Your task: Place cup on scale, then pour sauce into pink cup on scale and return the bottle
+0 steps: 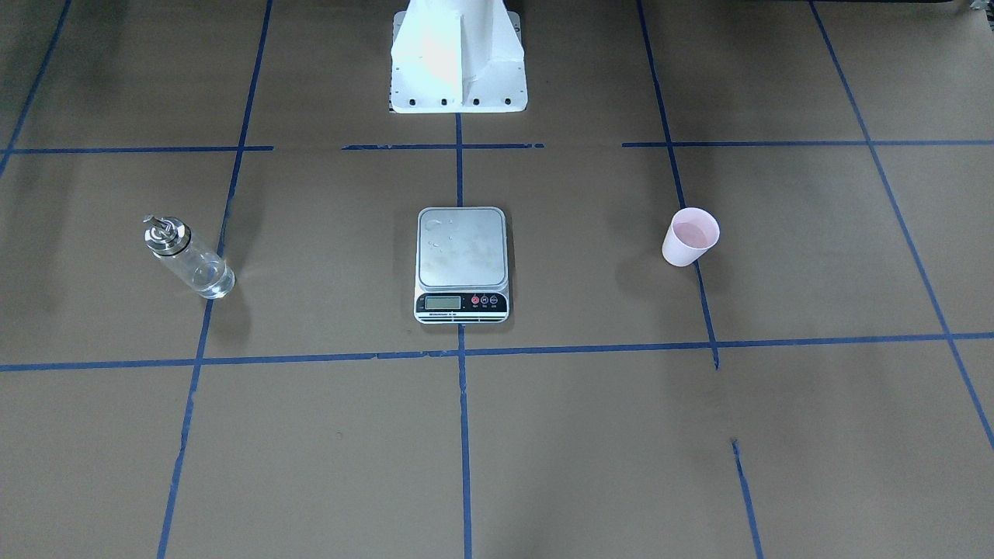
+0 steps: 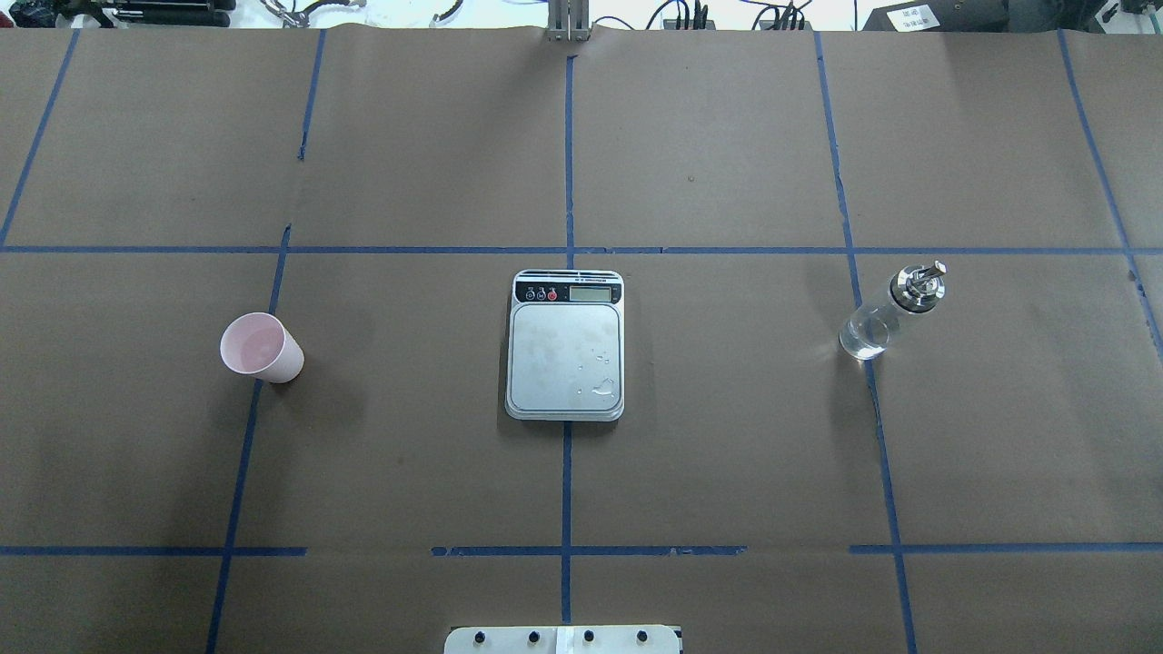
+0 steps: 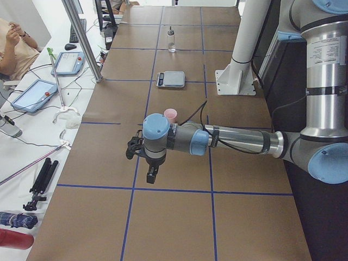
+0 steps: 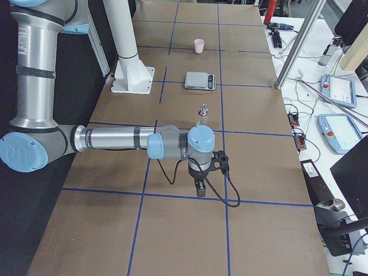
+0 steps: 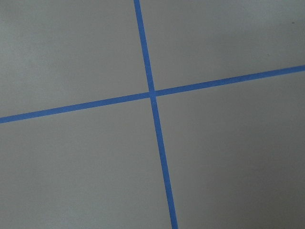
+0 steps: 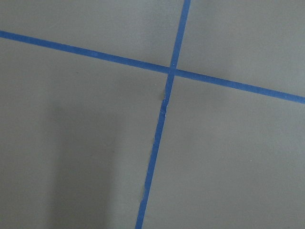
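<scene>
Brown paper (image 3: 244,228), gridded with blue tape (image 3: 244,192), covers the desk (image 3: 92,163). Seen from the left end, the left arm (image 3: 239,140) stretches low across the lower middle of the frame. The left pincer (image 3: 150,176) points down above a tape line. I cannot tell from this view how far its jaws stand apart, and nothing shows in its grip.

Just behind it, at frame centre, the cup (image 3: 171,114) stands upright on the paper, apart from the pincer. Further up, the scale (image 3: 171,79) lies flat beside the white base post (image 3: 243,49). Farthest, near top centre, the bottle (image 3: 171,41) stands upright with its silver cap on.

From overhead the three form a row across the middle, well apart. The cup is at centre left, touching a tape line. The scale is at centre, its display strip on the far side and a few droplets (image 2: 601,389) on its steel platform. The bottle is at centre right. The sauce (image 2: 863,338) is too clear to judge its level.

From the right end, the right arm (image 4: 115,139) lies low across the middle. The right pincer (image 4: 199,190) hangs over the paper in front of the bottle, not touching it. Its opening cannot be told either. Both wrist views show only paper and a tape cross.
</scene>
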Controlling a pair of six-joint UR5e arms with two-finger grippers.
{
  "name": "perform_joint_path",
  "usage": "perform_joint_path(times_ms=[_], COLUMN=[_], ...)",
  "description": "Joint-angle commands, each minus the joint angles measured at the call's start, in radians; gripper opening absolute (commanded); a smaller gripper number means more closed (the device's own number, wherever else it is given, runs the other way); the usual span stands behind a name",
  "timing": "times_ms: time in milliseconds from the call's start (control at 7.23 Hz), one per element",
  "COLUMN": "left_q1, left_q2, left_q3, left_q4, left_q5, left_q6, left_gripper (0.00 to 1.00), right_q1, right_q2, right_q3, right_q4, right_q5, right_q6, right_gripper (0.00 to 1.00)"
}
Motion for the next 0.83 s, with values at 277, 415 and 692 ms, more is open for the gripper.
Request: perform_joint_path(times_ms=[277,415,692], left_q1=[-0.002,-0.001,0.001], left_q2=[0.038,0.037,0.034], left_q3=[-0.023,-0.017,0.015], left_q4=[-0.014,-0.014,-0.031], left_q5=[-0.004,-0.005,-0.024], left_q6=[0.072,0.069,0.071], left_gripper=[1.00,1.00,1.00], right_q1=[0.000,0.000,0.000], right_q2=[0.000,-0.001,-0.003], right_q3=[0.004,-0.001,-0.002], right_q4=[0.000,-0.001,0.030], right_q5=[0.023,0.037,0.051], right_q6=[-0.008,-0.010,-0.001], right_gripper=[1.00,1.00,1.00])
